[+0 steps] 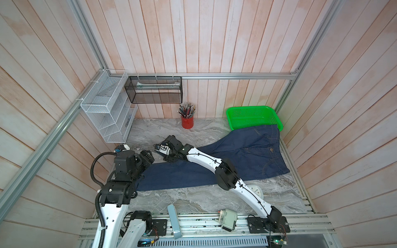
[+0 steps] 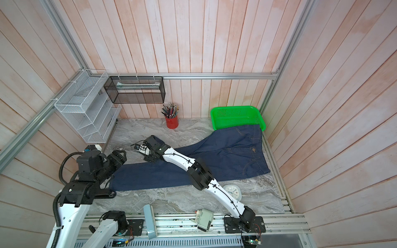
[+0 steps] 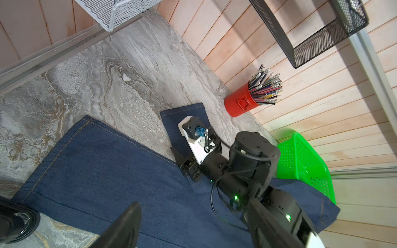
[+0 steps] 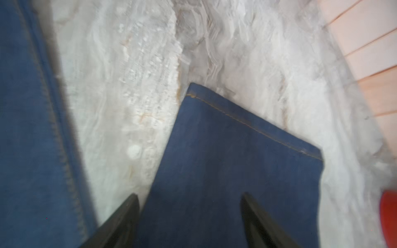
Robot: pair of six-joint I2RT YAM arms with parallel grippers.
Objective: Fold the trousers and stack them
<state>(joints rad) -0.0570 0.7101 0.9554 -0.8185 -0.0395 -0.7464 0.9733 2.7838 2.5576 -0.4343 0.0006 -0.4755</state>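
Indoors, grey marble tabletop [image 1: 163, 133], trousers [image 1: 247, 154] spread, pink plank walls [image 1: 214, 38].

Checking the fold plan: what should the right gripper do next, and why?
Probably lower the right gripper and close on the far leg's hem: its jaws stand open above it, and the trousers lie flat with legs splayed, so that leg must come over the near leg.

One pair of jeans [image 1: 247, 158], one green basket [image 1: 253, 117], one red pencil tin [image 1: 187, 124]. Plus two racks, a white wire rack [image 1: 103, 107] and a black mesh rack [image 1: 153, 91].
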